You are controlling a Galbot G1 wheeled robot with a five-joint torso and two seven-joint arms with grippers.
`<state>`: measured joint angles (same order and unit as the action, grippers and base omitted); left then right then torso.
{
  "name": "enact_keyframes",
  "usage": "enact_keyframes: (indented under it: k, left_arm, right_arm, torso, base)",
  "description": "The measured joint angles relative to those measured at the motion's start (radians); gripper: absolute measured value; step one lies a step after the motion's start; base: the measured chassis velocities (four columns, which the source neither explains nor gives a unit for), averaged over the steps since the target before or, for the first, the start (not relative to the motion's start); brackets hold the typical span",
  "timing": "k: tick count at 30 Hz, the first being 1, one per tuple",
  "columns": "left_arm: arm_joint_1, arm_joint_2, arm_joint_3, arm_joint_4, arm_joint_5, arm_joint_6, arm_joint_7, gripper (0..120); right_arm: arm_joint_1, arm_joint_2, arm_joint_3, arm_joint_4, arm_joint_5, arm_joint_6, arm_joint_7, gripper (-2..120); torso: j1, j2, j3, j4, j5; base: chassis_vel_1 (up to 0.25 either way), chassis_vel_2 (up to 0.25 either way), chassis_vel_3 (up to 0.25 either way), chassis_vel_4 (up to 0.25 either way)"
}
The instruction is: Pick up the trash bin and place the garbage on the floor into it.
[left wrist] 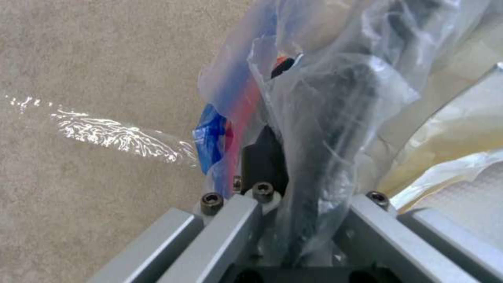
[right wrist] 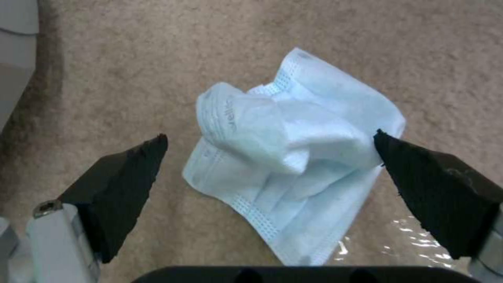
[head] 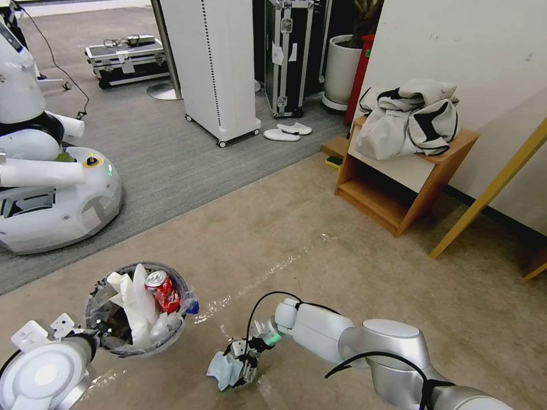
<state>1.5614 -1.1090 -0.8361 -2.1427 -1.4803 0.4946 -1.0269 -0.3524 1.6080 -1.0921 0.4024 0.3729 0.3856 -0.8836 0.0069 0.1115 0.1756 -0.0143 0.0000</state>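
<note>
Right pincer (head: 242,364) is down at the floor just beside the bin (head: 137,310), its black pads spread wide on either side of a crumpled light-blue mask (right wrist: 293,157). One pad (right wrist: 424,184) touches the mask's edge; the other (right wrist: 125,181) stands apart from it. Nothing is gripped yet.

Left pincer (left wrist: 293,220) holds the bin by its rim: the fingers are closed over the rim with the clear liner bag (left wrist: 325,98) bunched between them. From the head view the bin appears lifted a little off the floor, though that cannot be confirmed.

Bin contents: a red can (head: 162,290) and crumpled white papers (head: 134,304), both lying high against the rim.

Step in hand, as judged: collecting the mask, which looks to be the last loose item near the bin. Next move calls for closing the pads squarely on the raised fold of the mask, lifting clear, and carrying it across to the bin's open mouth. The mask is soft and thin, so a shallow bite may slip.

Surface: tan carpet (head: 342,273) beneath the bin, with glossy streaks running away from it. Beyond the bin the carpet turns grey. Farther off, past the bin, stand a wooden shelf (head: 399,182) bearing bundled clothes (head: 407,117), white slippers (head: 288,132), a white cabinet on castors (head: 211,62), and a second robot's base (head: 57,199).
</note>
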Motion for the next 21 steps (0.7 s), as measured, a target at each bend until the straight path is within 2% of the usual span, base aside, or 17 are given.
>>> enact_keyframes:
  k: [21]
  left_arm:
    - [-0.002, 0.012, 0.005, 0.004, -0.004, 0.001, 0.001, 0]
  right_arm:
    - [0.044, 0.0, -0.003, -0.004, 0.016, -0.006, 0.021, 100]
  torso:
    - [0.0, 0.0, 0.0, 0.0, 0.0]
  base:
    - [0.0, 0.0, 0.0, 0.0]
